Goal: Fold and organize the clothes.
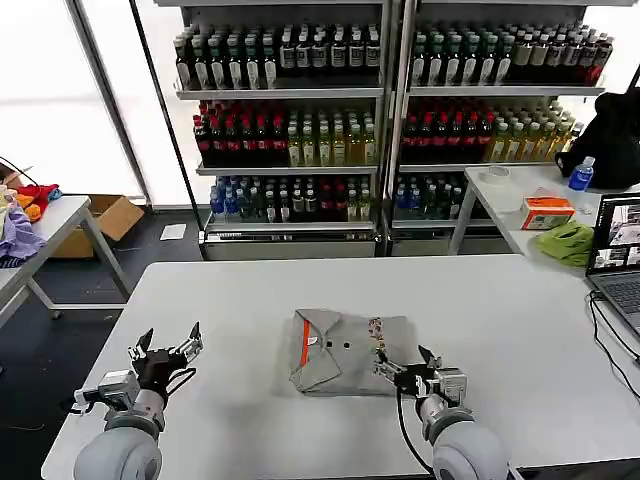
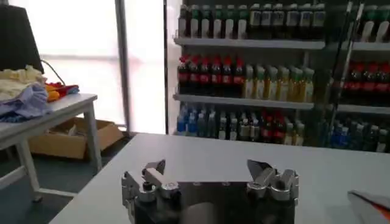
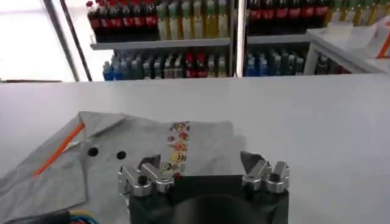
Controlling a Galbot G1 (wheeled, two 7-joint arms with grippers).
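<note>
Shelves of bottled drinks line the far wall behind a white surface where a grey shirt lies folded near the middle, orange collar lining toward the left. The right end effector, fingers spread open, sits at the shirt's near right corner, with the cloth just to its far left. The left end effector, also open, hovers well apart to the left, so the right arm is much nearer.

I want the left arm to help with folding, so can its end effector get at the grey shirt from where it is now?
Probably yes: the left end effector sits open beside the folded grey shirt, with bare table between.
</note>
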